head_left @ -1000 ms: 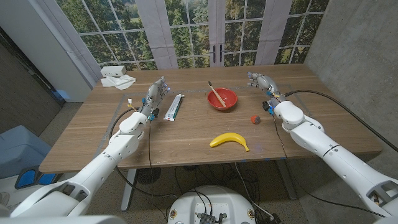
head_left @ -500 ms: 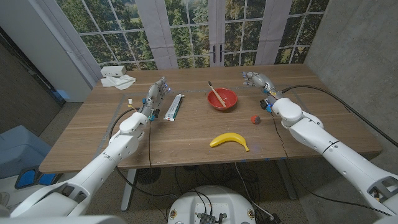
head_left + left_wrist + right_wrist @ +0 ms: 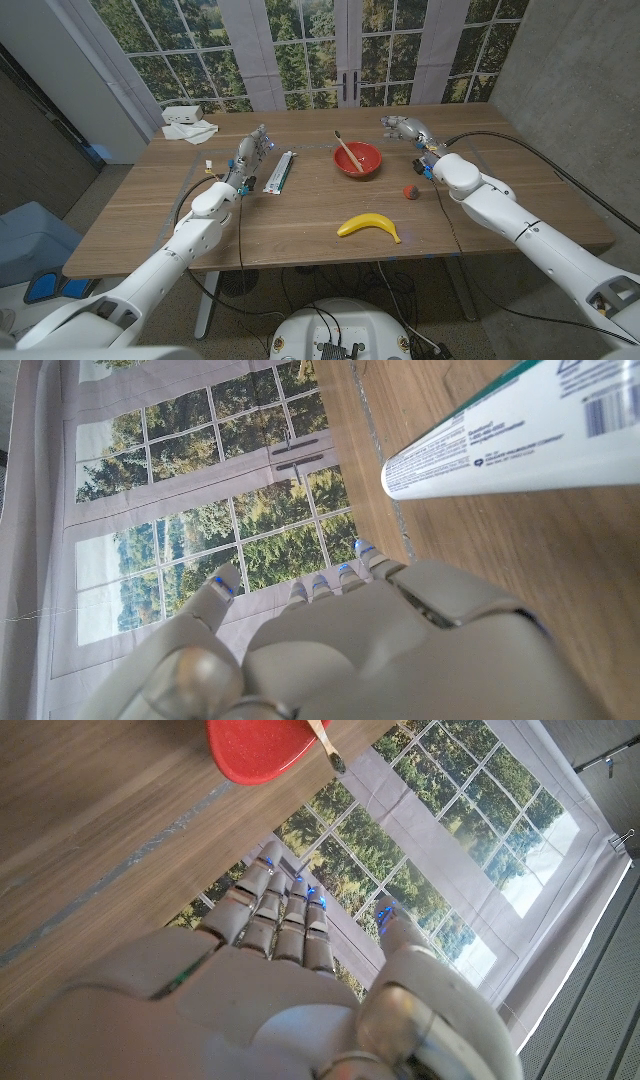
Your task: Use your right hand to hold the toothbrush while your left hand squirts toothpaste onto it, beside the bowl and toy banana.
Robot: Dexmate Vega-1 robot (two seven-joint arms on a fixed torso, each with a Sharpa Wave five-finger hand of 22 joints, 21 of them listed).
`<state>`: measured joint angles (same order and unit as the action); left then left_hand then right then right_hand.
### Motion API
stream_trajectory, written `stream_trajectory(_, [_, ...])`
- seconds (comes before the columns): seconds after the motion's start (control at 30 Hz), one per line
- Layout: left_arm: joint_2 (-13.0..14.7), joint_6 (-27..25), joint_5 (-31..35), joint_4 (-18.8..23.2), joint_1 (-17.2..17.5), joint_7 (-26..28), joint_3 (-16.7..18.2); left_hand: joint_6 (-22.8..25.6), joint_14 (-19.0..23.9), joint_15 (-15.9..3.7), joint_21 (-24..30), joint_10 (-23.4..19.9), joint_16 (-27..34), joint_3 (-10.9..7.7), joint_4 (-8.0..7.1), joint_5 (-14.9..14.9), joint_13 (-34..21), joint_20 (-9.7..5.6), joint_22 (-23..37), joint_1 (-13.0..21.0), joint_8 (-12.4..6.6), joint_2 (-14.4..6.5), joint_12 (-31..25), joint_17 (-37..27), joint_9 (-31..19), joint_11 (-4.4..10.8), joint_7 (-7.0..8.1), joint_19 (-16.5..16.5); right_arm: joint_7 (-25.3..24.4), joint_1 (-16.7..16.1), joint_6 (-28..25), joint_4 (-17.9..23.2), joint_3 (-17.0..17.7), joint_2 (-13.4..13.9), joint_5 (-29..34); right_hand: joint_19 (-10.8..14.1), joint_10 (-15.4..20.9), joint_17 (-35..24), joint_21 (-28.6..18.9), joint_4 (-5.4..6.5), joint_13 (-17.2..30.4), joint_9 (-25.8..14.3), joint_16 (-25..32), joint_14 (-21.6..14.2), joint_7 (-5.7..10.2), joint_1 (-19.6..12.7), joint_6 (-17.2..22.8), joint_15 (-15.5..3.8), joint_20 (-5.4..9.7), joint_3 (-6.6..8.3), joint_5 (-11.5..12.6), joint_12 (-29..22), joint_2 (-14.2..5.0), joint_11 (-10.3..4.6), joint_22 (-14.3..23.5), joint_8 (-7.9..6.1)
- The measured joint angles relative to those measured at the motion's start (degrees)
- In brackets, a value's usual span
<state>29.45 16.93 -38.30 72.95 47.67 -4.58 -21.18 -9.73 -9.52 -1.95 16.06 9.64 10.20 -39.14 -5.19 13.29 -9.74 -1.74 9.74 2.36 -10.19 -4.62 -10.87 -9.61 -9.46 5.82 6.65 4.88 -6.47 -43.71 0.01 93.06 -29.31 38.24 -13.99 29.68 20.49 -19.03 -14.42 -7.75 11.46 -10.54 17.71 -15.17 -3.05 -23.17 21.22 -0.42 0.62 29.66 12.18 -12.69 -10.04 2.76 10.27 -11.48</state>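
The table [image 3: 300, 215] is seen from high above, and the red bowl [image 3: 357, 158] [image 3: 262, 745] is also seen close by the right wrist view.

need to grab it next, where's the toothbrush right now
In the head view the toothbrush leans in the red bowl at table centre, beyond the banana.

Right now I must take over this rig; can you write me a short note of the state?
Left hand: holds nothing, beside the toothpaste tube lying on the table.
Right hand: holds nothing, fingers apart, above the table to the right of the red bowl.
Toothbrush: leaning in the bowl.
Toy banana: nearer the table's front edge.
Done: nothing grasped.
Left: right hand takes the toothbrush, left hand takes the tube and squeezes.
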Motion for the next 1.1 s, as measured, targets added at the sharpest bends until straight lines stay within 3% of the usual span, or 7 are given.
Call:
stream_trajectory(0.27, [0.15,0.00,-0.06,0.30,0.39,0.00,0.15,0.00,0.00,0.00,-0.46,0.00,0.00,-0.23,0.24,0.00,0.00,-0.23,0.00,0.00,0.00,0.00,0.00,0.00,0.00,0.00,0.00,-0.23,0.40,0.14,-1.79,0.25,-0.23,0.06,1.39,0.01,0.20,0.00,0.00,-0.64,0.15,0.00,0.41,0.00,0.09,-1.44,0.27,0.00,0.02,0.15,0.34,0.00,0.52,-0.20,0.00,0.00])
stream_trajectory(0.3, [0.17,0.00,-0.06,0.37,0.45,0.00,0.17,0.00,0.00,0.00,-0.46,0.00,0.00,-0.24,0.24,0.00,0.00,-0.30,0.00,0.00,0.00,0.00,0.00,0.00,0.00,0.00,0.00,-0.31,0.43,0.54,-2.25,1.84,-1.20,0.38,1.75,0.21,0.22,-0.16,0.00,-0.79,0.15,0.00,0.41,-0.13,0.09,-1.44,0.27,-0.13,0.21,0.30,0.34,0.00,0.52,-0.22,0.00,0.00])
stream_trajectory(0.67, [0.45,0.37,-0.22,0.93,1.04,-0.02,0.35,0.00,0.00,0.00,-0.45,0.00,0.00,-0.24,0.24,0.00,0.00,-0.30,0.00,0.00,0.00,0.00,0.00,0.00,0.00,0.00,0.00,-0.30,0.34,0.70,-5.40,4.15,-2.26,0.83,4.09,0.82,0.71,-0.26,0.00,-1.89,0.14,0.01,0.74,-0.61,0.71,-3.22,0.89,-0.61,0.82,0.79,0.54,0.00,0.65,-0.72,-0.01,-0.06])
stream_trajectory(1.1, [0.54,1.19,-0.34,0.91,1.28,-0.57,0.57,0.00,0.00,0.00,-0.88,0.00,0.00,-0.23,0.24,0.00,0.01,-0.30,0.00,0.00,0.00,0.00,0.00,-0.05,0.00,0.00,0.00,-0.30,0.31,1.56,-10.19,7.96,-4.29,1.44,7.33,1.44,1.43,-0.53,0.00,-2.13,0.14,0.01,1.08,-1.02,0.61,-4.15,1.60,-1.03,0.61,0.19,0.53,0.01,1.58,-0.82,-0.01,-0.39])
